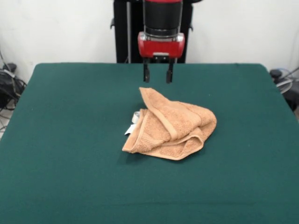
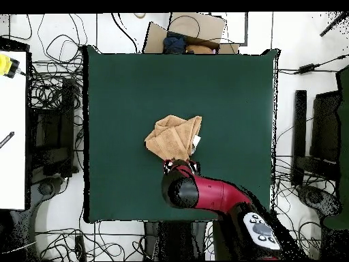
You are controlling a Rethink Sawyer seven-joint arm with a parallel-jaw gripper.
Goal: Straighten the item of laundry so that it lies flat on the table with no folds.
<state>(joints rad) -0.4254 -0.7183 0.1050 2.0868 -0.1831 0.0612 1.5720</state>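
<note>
Front view: the hand (image 1: 158, 74) hangs above the worktop (image 1: 70, 140), its two fingers (image 1: 146, 73) apart and gripping nothing. Just below and in front of it the towel (image 1: 173, 128) sits bunched and folded over itself, white tags (image 1: 132, 125) peeking from one edge. Overhead, the towel (image 2: 175, 138) lies crumpled right beside the hand.

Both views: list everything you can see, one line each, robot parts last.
towel: one, orange-tan, crumpled near the table's middle, folded over itself
tags: white, poking out at the towel's edge; count unclear
table: one, dark green, under the towel
cables: many, black, on the floor around the table
box: one, brown cardboard, beyond the table's far edge in the overhead view
arm: one, red and black
pincer: one, black, open, above the towel's raised corner
</note>
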